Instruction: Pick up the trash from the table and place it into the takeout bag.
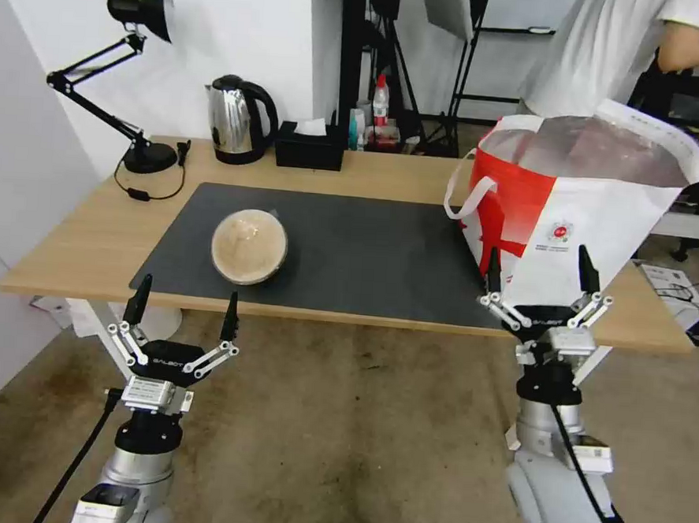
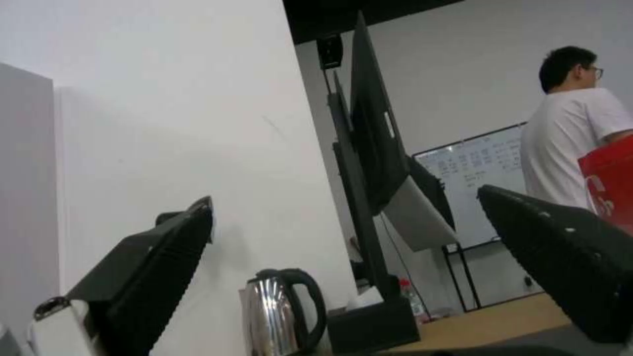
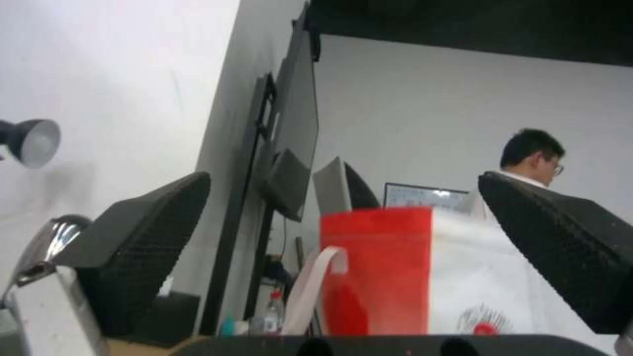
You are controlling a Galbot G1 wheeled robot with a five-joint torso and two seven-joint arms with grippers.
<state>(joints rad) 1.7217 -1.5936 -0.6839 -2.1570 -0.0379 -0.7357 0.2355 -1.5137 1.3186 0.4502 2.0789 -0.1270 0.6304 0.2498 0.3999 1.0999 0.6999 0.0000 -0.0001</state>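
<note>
My left gripper [image 1: 182, 308] and right gripper [image 1: 538, 277] hang wide-jawed and empty; next, reach to twelve o'clock for the clear-lidded bowl [image 1: 249, 246].

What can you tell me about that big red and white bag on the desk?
The takeout bag is a large white tote with a red panel, white strap handles, a small round logo and silvery foil lining. It stands upright and open at the right end of the table, partly on the dark mat. The right hand hovers before it, open.
</note>
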